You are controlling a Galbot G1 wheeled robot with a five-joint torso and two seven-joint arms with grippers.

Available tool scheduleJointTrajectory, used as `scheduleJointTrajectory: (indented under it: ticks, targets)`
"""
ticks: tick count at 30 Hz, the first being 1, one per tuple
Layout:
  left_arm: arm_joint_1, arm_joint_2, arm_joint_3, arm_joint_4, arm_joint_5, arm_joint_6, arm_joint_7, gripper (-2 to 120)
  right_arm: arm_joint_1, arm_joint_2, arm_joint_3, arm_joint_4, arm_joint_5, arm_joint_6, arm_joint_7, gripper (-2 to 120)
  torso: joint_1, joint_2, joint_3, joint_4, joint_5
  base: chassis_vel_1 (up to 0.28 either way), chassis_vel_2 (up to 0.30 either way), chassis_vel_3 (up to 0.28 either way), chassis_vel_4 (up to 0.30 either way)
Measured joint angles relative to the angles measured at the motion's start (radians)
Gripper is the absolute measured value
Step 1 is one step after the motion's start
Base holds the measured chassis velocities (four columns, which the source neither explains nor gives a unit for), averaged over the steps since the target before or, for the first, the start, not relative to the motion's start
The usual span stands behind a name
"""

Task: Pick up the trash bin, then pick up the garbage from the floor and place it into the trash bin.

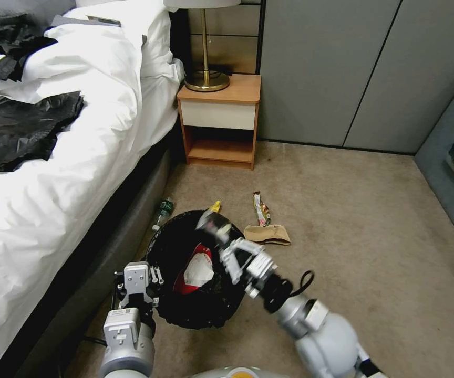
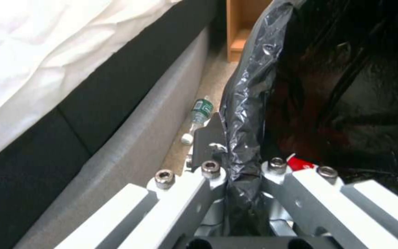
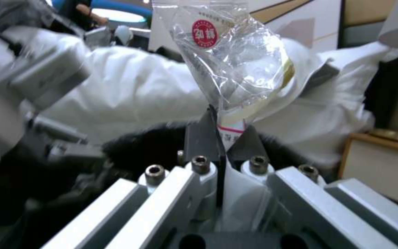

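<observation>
The trash bin (image 1: 195, 310), lined with a crinkly black bag, hangs just off the carpet beside the bed. My left gripper (image 1: 155, 274) is shut on its rim and liner (image 2: 243, 138). A red-and-white wrapper (image 1: 198, 272) lies inside the bin. Over the bin's far rim, my right gripper (image 1: 219, 237) is shut on a clear plastic wrapper (image 3: 236, 65) with a round red label. On the floor lie a green-labelled bottle (image 1: 163, 212) by the bed base, a yellow wrapper (image 1: 215, 206), a printed snack wrapper (image 1: 261, 209) and a brown card scrap (image 1: 268, 234).
The bed (image 1: 53, 173) with white bedding and black plastic sheets (image 1: 22, 128) runs along the left. A wooden nightstand (image 1: 220, 121) with a brass lamp (image 1: 206, 79) stands ahead, grey wall panels (image 1: 342, 68) behind. Open carpet (image 1: 374, 252) stretches to the right.
</observation>
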Motion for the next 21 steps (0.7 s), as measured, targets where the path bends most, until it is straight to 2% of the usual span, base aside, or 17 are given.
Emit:
scheduleJointTrajectory:
  ticks: [11,13,14,18,19,21]
  targets:
    - [0.008,-0.008,0.015,-0.003,0.012,-0.001,0.000,1,0.065,0.022,-0.070,-0.145,-0.008,-0.083,0.102,0,0.000,0.000,0.000,0.0001,0.0002,0.000,0.000,0.000,0.000]
    - [0.008,-0.010,0.018,-0.004,0.015,-0.002,0.000,1,0.072,0.026,-0.072,-0.160,-0.008,-0.090,0.117,8,0.000,0.000,0.000,0.0001,0.0001,0.000,0.000,0.000,0.000]
    - [0.008,-0.010,0.018,-0.004,0.015,-0.002,0.000,1,0.072,0.026,-0.072,-0.160,-0.008,-0.090,0.117,8,0.000,0.000,0.000,0.0001,0.0001,0.000,0.000,0.000,0.000]
    - [0.010,-0.011,0.020,-0.004,0.017,-0.003,0.001,1,0.075,0.030,-0.076,-0.167,-0.008,-0.095,0.122,28,0.000,0.000,0.000,0.0001,0.0002,0.000,0.000,0.000,0.000]
    - [0.010,-0.011,0.020,-0.004,0.017,-0.003,0.001,1,0.075,0.030,-0.076,-0.167,-0.008,-0.095,0.122,28,0.000,0.000,0.000,0.0001,0.0002,0.000,0.000,0.000,0.000]
    - [0.010,-0.011,0.020,-0.004,0.017,-0.003,0.001,1,0.073,0.029,-0.076,-0.165,-0.008,-0.098,0.122,37,0.000,0.000,0.000,0.0001,0.0002,0.000,0.000,0.000,0.000]
